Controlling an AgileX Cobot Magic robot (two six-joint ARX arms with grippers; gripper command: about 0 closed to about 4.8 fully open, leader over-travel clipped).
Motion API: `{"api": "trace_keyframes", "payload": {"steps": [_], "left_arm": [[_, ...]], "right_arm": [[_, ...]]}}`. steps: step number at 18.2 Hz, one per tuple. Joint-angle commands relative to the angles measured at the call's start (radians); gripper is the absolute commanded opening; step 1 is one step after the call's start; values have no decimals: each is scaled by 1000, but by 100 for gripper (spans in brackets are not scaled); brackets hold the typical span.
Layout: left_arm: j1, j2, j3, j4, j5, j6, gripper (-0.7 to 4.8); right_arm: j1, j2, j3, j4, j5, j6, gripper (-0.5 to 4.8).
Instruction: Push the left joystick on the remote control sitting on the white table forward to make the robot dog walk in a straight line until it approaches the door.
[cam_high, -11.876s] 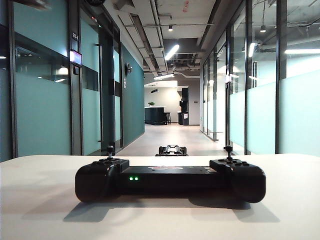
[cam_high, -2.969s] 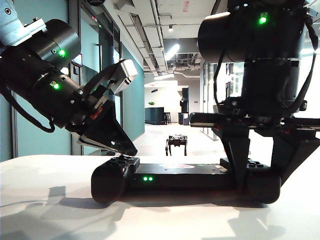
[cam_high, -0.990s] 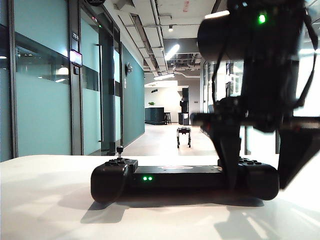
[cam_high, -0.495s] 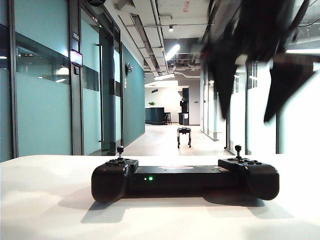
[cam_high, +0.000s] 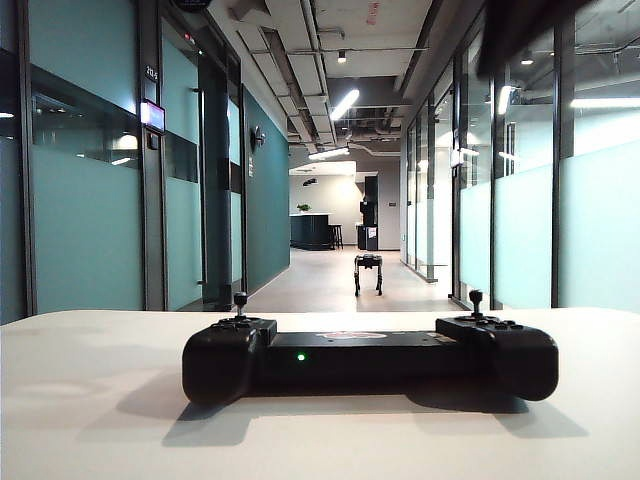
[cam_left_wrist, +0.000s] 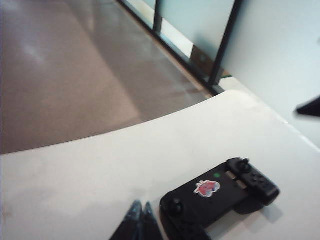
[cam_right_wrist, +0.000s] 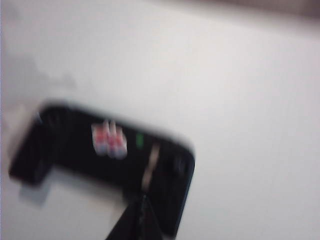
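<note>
Remote control (cam_right_wrist: 105, 155) blurred; right end effector (cam_right_wrist: 142, 220) closed.

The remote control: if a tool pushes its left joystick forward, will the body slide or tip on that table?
Tipping looks unlikely: the remote control is wide and low, lying flat on the white table. Sliding seems possible, since the tabletop looks smooth and neither the left tool nor the right tool holds the body. The left joystick is thin, so gentle pressure probably suffices.
</note>
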Motion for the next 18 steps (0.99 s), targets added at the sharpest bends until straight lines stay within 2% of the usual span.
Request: {"api": "trace_keyframes", "payload": {"steps": [1,3,7,10,12,18], "left_arm": [[0,-95,-134,136,-5,2,-5],[0,-162,-219,193,-10,4,-5],[0,-290,-396,336,-94,4,-5],[0,-353,-512,443,-121,5,-5],[0,-355,-533,441,-129,45,-5],[29,-385,-565,494,-129,46,-5]], "right_arm": [[11,-77,-72,227,13,-129,-5],[9,-86,-81,238,14,-127,-5],[5,-84,-83,240,13,-127,-5],[5,-84,-83,240,13,-127,-5],[5,-84,-83,240,13,-127,-5],[7,-84,-83,240,13,-127,-5]]}}
